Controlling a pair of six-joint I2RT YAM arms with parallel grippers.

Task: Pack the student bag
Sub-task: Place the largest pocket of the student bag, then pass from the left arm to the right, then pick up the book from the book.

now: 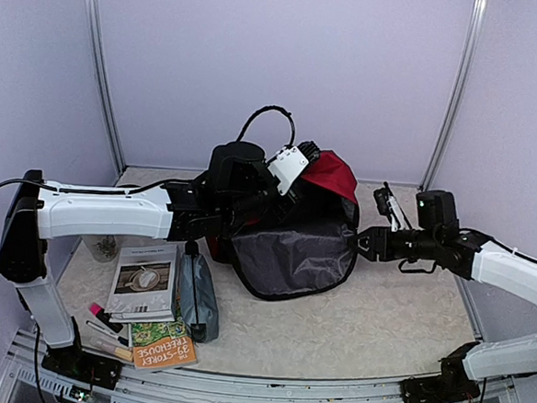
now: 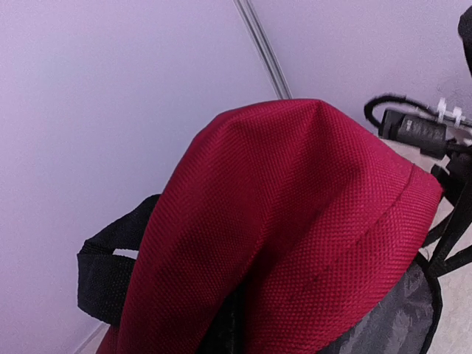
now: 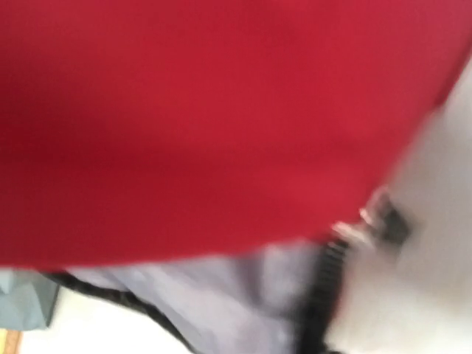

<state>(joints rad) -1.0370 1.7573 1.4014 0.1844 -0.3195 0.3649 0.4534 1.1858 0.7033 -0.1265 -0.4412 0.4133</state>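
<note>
The student bag (image 1: 293,249) sits in the middle of the table (image 1: 379,329), between the two arms, with its mouth gaping toward the near edge so that the grey lining (image 1: 289,240) shows. The left gripper (image 1: 309,154) is fully closed at the bag's raised red top, and it looks to be pinching that fabric and holding it up. The left wrist view is filled by the lifted red cloth and does not show the fingers themselves. The right gripper (image 1: 367,243) hangs just beside the bag's right edge. Its wrist view is a blur of red fabric and lining, and the overhead view is too small, so whether its jaws are apart or holding anything cannot be told.

Packing seems barely begun. The bag is open and propped, but nothing can be seen inside it. A white booklet (image 1: 143,280), a grey zip pouch (image 1: 197,293), an orange paperback (image 1: 161,349) and some markers (image 1: 104,319) lie outside on the table, to the bag's left, apparently waiting to go in. After that, the bag would need closing.
</note>
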